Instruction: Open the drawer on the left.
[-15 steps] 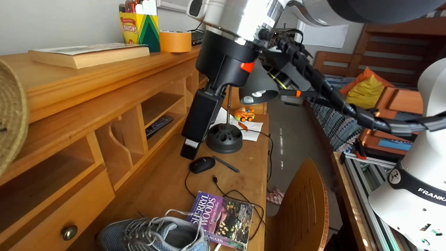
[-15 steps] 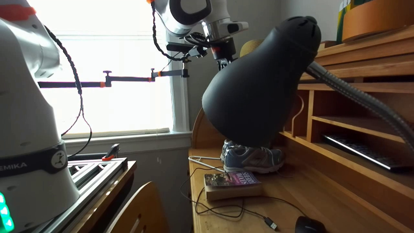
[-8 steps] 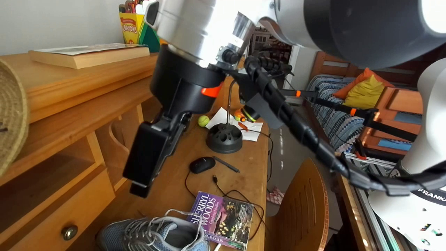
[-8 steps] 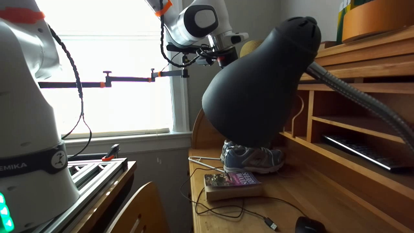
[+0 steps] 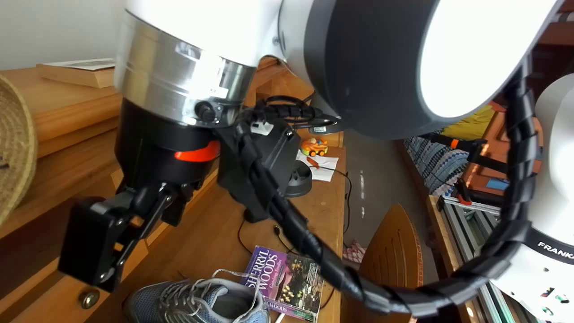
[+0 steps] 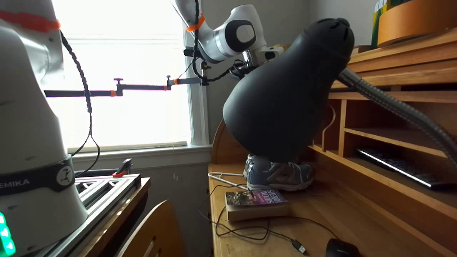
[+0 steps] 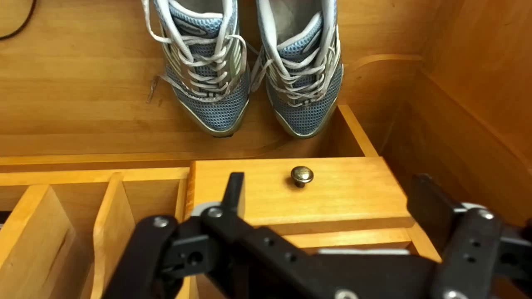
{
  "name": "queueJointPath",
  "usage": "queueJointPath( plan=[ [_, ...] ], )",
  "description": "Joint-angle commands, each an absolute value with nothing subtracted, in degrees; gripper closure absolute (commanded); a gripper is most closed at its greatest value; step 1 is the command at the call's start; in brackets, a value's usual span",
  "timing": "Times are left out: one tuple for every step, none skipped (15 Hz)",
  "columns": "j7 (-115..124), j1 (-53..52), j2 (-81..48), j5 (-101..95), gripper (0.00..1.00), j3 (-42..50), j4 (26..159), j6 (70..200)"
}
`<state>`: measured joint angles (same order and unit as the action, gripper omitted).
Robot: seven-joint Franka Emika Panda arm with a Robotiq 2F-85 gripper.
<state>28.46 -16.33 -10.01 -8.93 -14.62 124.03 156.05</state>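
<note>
The drawer is honey-coloured wood with a flat front (image 7: 353, 193) and one round brass-coloured knob (image 7: 301, 174). It looks shut. In an exterior view its front (image 5: 54, 299) and knob (image 5: 89, 298) show at the lower left. My gripper (image 7: 330, 180) is open and empty. In the wrist view the knob appears between the fingers, nearer the left one, and the fingers do not touch it. In an exterior view the gripper (image 5: 136, 240) hangs above the knob, partly in front of the compartment over the drawer. In an exterior view the lamp shade (image 6: 282, 100) hides the gripper and drawer.
A pair of running shoes (image 7: 208, 79) stands on the desk just in front of the drawer. The desk's side wall (image 7: 478, 95) rises near the right finger. A purple book (image 5: 287, 282) lies beside the shoes. A straw hat (image 5: 15, 148) shows at the far left.
My gripper has moved along the desk toward the drawer and down, from near the mouse to above the knob. The wrist has turned, so both fingers show. The drawer has not moved.
</note>
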Motion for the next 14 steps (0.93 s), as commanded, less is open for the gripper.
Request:
queueJointPath(
  plan=[
    [32.33,-19.72,-15.26,-10.85,0.0,-11.38,119.58,156.46],
    [32.37,-20.32,-16.1,-10.63,0.0,-10.71,118.96,156.46],
    [31.54,-20.66,-16.97,-10.05,0.0,-10.29,118.37,156.5],
    [31.56,-21.17,-17.81,-10.24,0.0,-9.48,117.72,156.56],
    [31.36,-21.56,-18.51,-10.13,0.0,-8.91,117.3,156.72],
    [31.93,-22.19,-19.32,-10.76,0.0,-7.92,116.79,157.5],
    [32.02,-22.71,-20.02,-10.87,0.0,-7.22,116.32,158.04],
    [31.95,-23.14,-20.75,-10.69,0.0,-6.67,115.8,158.52],
    [31.84,-23.58,-21.35,-10.51,0.0,-6.1,115.31,158.86],
    [31.63,-23.87,-21.94,-10.19,0.0,-5.66,114.96,159.41],
    [31.29,-24.04,-22.46,-9.62,0.0,-5.45,114.65,159.71],
    [31.23,-24.37,-22.88,-9.5,0.0,-5.04,114.33,160.12],
    [30.5,-24.18,-23.27,-8.61,0.0,-5.31,114.07,160.08],
    [30.21,-24.35,-23.61,-8.57,0.0,-5.12,113.83,160.12]
  ],
)
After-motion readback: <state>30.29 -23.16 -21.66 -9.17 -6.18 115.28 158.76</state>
